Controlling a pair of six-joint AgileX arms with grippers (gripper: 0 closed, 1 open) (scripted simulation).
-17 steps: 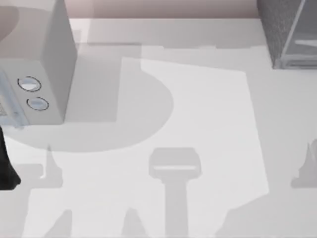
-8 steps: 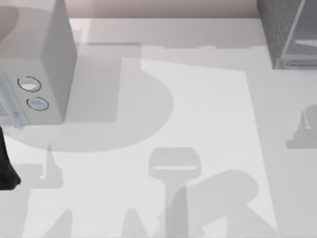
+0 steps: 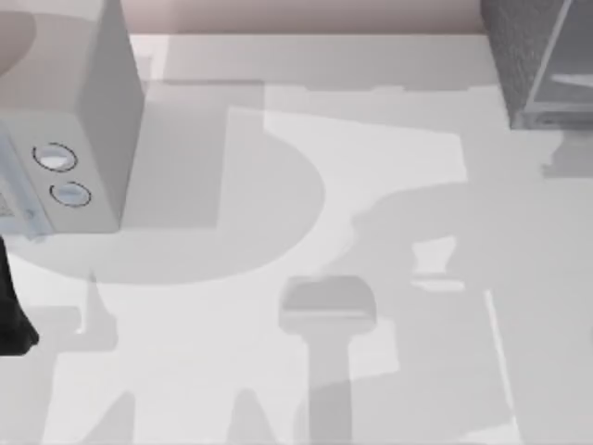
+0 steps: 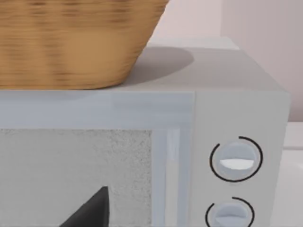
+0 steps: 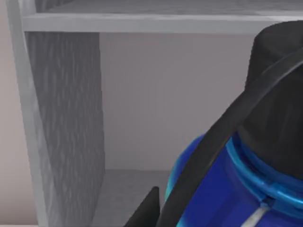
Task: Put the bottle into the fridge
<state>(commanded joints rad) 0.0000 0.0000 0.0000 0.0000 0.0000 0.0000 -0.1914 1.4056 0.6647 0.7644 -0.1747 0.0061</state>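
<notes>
While the blue bottle with its round black cap [image 5: 279, 118] hangs close before the open dark grey speckled fridge [image 5: 66, 123], it sits high and level with the compartment, ready, I judge, to go straight in. The right fingers are clenched on it. My left arm idles facing the pale grey dial box [image 4: 236, 161] topped by a wicker basket [image 4: 71, 42] at the surface's left

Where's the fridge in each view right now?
Top view: the fridge stands at the upper right corner.
Left wrist view: faces the dial box instead.
Right wrist view: the fridge's speckled wall and open compartment, behind the bottle.
Shared landmark: the dial box, at the top view's left.
</notes>
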